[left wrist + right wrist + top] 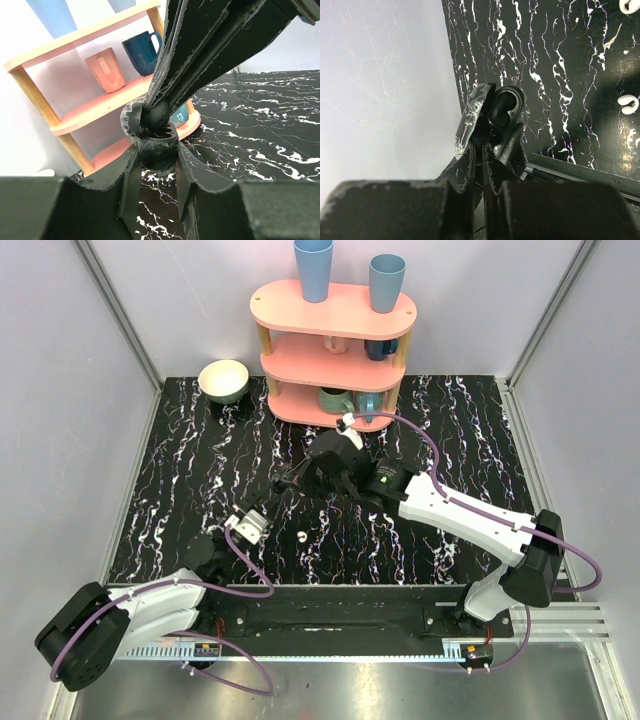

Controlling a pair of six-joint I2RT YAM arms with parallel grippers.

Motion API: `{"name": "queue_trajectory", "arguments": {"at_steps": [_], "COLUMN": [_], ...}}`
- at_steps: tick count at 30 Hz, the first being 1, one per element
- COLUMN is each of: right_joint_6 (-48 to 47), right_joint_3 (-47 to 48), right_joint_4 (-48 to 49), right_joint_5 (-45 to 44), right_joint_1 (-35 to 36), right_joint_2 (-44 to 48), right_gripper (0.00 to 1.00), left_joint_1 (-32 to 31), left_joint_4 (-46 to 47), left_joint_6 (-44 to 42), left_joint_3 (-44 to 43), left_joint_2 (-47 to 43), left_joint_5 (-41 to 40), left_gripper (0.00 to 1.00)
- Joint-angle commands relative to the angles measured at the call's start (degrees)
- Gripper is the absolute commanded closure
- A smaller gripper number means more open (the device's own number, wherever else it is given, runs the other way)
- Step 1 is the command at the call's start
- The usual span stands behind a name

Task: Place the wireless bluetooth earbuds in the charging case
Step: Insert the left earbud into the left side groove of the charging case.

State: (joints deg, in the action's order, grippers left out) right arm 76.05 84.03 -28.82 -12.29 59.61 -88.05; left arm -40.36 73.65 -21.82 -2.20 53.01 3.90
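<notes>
The charging case [159, 150] is black here, not white, and is held up off the table with its lid [471, 120] open and both wells [506, 107] empty. My left gripper [157, 162] is shut on the case's base, one finger on each side. My right gripper [482, 147] comes in from the upper right of the left wrist view and is shut on the lid. The two grippers meet at mid-table in the top view [300, 478]. Two tiny white earbuds [627, 103] [626, 5] lie loose on the black marble table; one shows in the top view [303, 536].
A pink three-tier shelf [333, 310] stands at the back with blue cups on top and mugs [106, 70] on its lower tiers. A pale bowl [223, 380] sits at the back left. The metal rail [560, 170] marks the table's near edge.
</notes>
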Motion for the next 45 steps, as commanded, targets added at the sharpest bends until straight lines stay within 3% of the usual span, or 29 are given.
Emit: {"name": "queue_trajectory", "arguments": {"at_steps": [1,22,24,32,45], "right_joint_6": [1.4,3.6,3.8,3.0,0.6], "right_joint_3": [1.4,2.2,2.3,3.4,3.4], "right_joint_4": [-0.7,0.1,0.6,1.8,3.3], "right_joint_5": [-0.1,4.6,5.2,7.7,8.3], "right_joint_1": [-0.5,-1.1,-1.2,-1.8,-1.9], "right_joint_2": [-0.3,-4.2,-4.5,-5.6,-4.2], "right_gripper": [1.00,1.00,0.93,0.82,0.69], "left_joint_1": [-0.2,-0.2,-0.2,-0.2,-0.2], "left_joint_4": [20.1,20.7,20.5,20.5,21.3], "left_joint_6": [-3.1,-5.0,-4.9,-4.2,-1.1], "left_joint_3": [-1.3,-1.5,-1.4,-1.0,-0.4], "left_joint_2": [0.2,-0.5,-0.5,-1.3,-0.9], "left_joint_5": [0.2,1.4,1.7,2.2,0.0], "left_gripper": [1.00,1.00,1.00,1.00,1.00]}}
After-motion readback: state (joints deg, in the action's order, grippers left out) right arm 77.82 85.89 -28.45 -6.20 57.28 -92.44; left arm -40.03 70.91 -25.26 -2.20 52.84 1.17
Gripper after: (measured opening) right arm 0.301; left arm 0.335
